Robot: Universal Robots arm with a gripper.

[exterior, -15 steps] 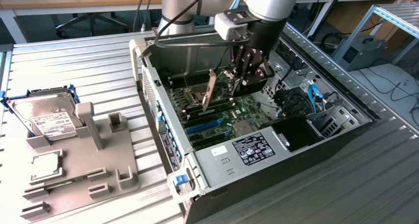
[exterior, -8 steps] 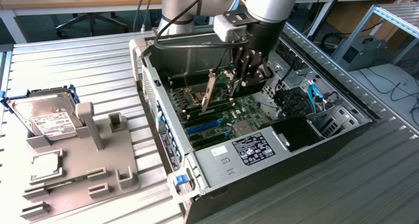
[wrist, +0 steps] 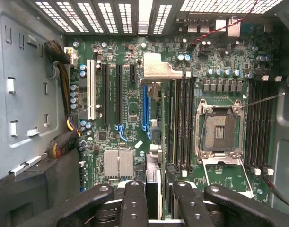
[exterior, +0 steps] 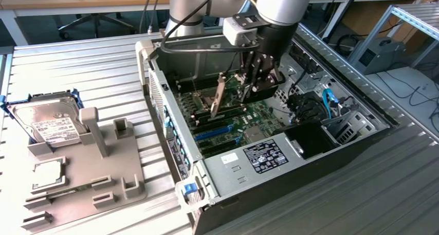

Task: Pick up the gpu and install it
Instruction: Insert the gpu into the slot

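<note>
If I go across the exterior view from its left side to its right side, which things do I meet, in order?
Hard drive → grey holder tray → open computer case → gpu held upright in the gripper → blue cable → metal frame.

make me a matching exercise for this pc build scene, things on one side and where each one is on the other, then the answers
Things:
1. gpu
2. hard drive
3. gripper
4. grey fixture tray

Places:
A. on the table at the exterior view's left, beside the case
B. standing on edge inside the open computer case, over the motherboard
C. leaning in a blue holder at the far left of the exterior view
D. reaching down into the case, closed on the card

Pairs: 1-B, 2-C, 3-D, 4-A
</note>
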